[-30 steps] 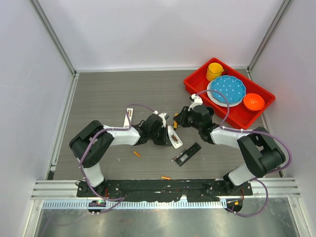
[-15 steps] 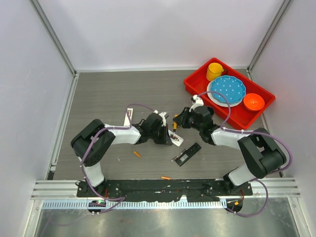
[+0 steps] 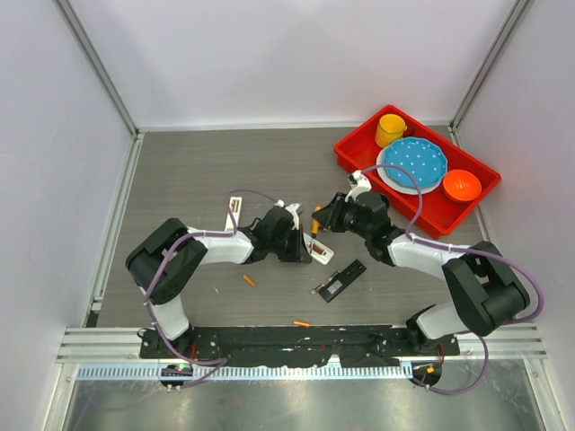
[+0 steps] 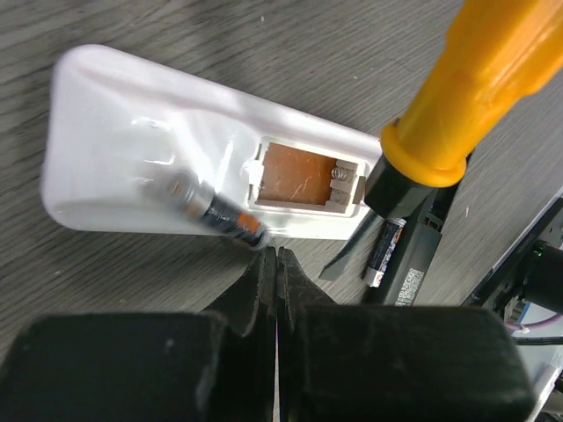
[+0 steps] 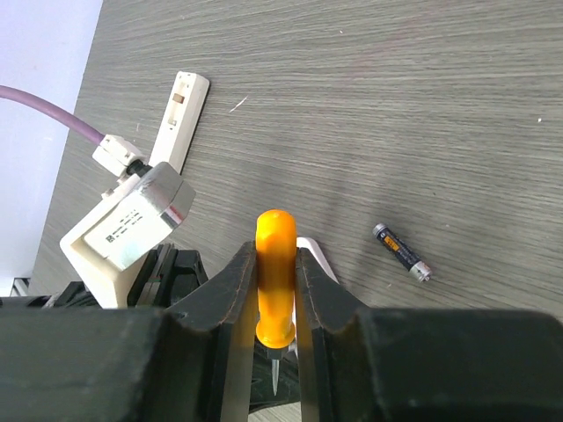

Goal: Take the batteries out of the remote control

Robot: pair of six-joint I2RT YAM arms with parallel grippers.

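One of the batteries (image 4: 211, 213), dark with an orange end, lies loose across the back of the white remote (image 4: 114, 149), just beside its open, empty compartment (image 4: 303, 180) near the middle of the table (image 3: 180, 171). Two orange ones lie apart toward the table's near edge (image 3: 249, 280) (image 3: 301, 323), and another dark one (image 5: 403, 252) rests on bare table. The left gripper (image 4: 275, 264) is closed on nothing, its tips at the remote's long edge, while the right gripper (image 5: 274, 264) clamps the orange handle of a screwdriver (image 5: 274, 229) whose blade sits beside the compartment end. A black remote (image 3: 341, 280) lies just nearer the table's near edge than the white one, and a red tray (image 3: 352, 153) holding a yellow cup (image 3: 391, 128), blue plate (image 3: 415, 162) and orange bowl (image 3: 461, 185) sits at the far right corner.
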